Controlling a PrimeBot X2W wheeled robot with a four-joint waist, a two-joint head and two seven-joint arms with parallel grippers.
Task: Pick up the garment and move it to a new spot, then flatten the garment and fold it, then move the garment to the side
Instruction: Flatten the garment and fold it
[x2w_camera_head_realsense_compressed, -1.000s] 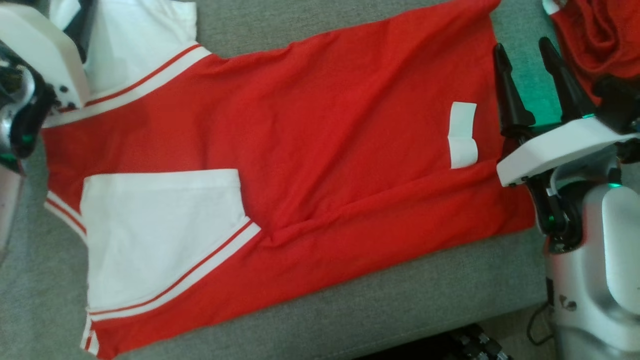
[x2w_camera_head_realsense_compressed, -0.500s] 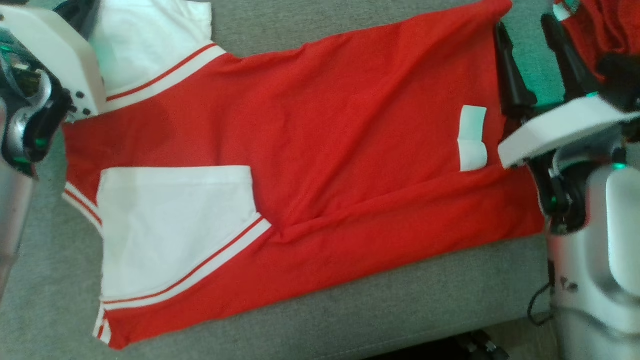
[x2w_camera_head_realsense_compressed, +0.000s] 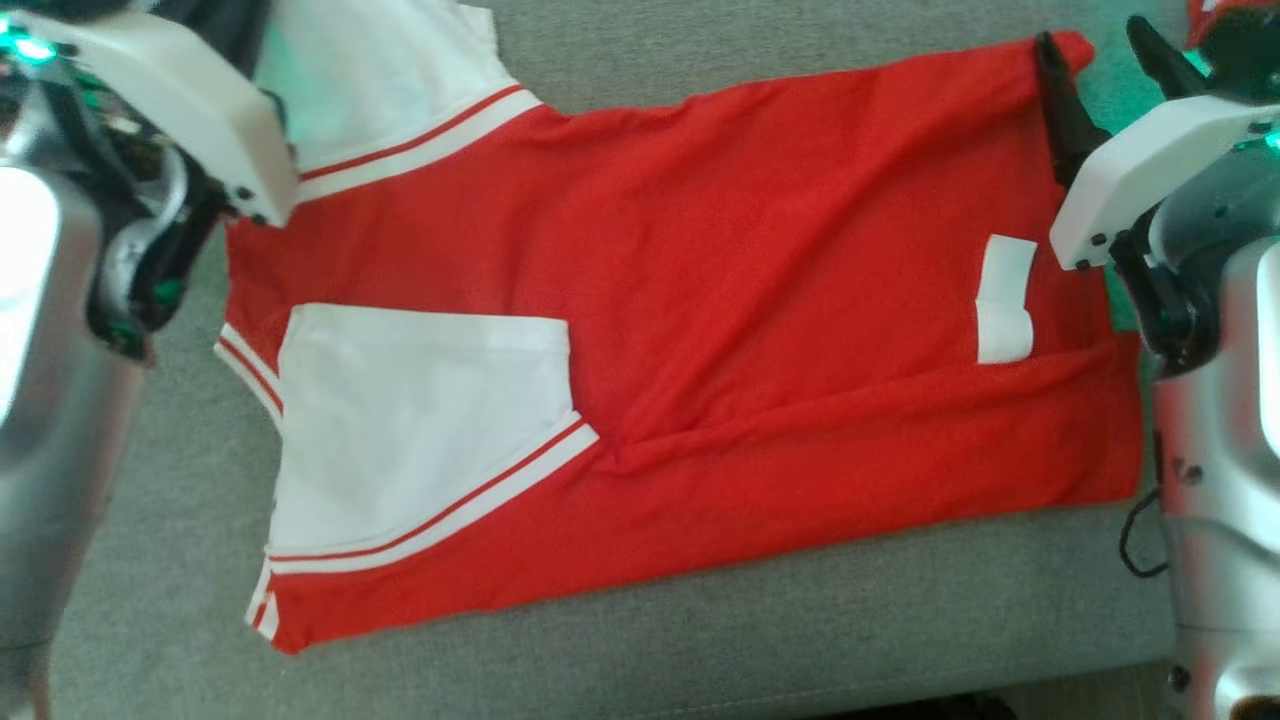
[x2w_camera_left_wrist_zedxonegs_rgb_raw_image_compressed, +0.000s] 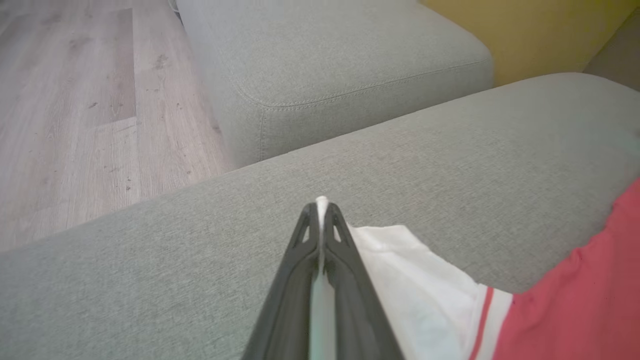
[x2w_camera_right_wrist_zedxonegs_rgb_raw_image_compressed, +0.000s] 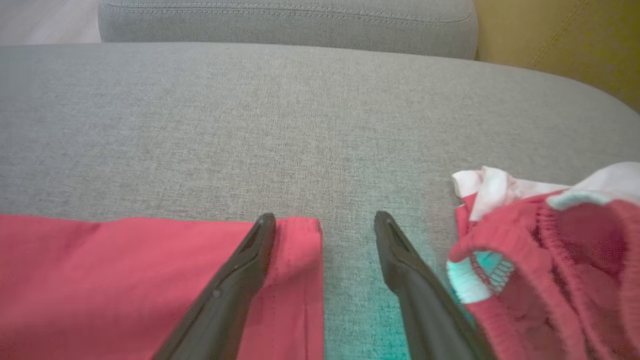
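The garment (x2w_camera_head_realsense_compressed: 700, 300), red with white sleeves and a small white label, lies spread on a grey sofa seat (x2w_camera_head_realsense_compressed: 700, 640). In the left wrist view my left gripper (x2w_camera_left_wrist_zedxonegs_rgb_raw_image_compressed: 320, 210) is shut on the edge of the far white sleeve (x2w_camera_left_wrist_zedxonegs_rgb_raw_image_compressed: 415, 290), and a strip of white cloth shows between the fingers. My right gripper (x2w_camera_head_realsense_compressed: 1090, 32) stands open at the garment's far right hem corner. Its left finger (x2w_camera_right_wrist_zedxonegs_rgb_raw_image_compressed: 250, 260) is above the red cloth (x2w_camera_right_wrist_zedxonegs_rgb_raw_image_compressed: 100, 280), while the other finger is over bare cushion beside the corner.
A second, crumpled red and white piece of clothing (x2w_camera_right_wrist_zedxonegs_rgb_raw_image_compressed: 550, 260) lies just right of my right gripper. Another grey cushion (x2w_camera_left_wrist_zedxonegs_rgb_raw_image_compressed: 330, 65) sits beyond the seat, with wooden floor (x2w_camera_left_wrist_zedxonegs_rgb_raw_image_compressed: 75, 100) to its left and a yellow wall (x2w_camera_left_wrist_zedxonegs_rgb_raw_image_compressed: 525, 30) behind.
My left gripper has closed on the white sleeve. The head camera has shifted, sliding the whole picture rightward. My right gripper has reached forward to the hem's far corner, still open.
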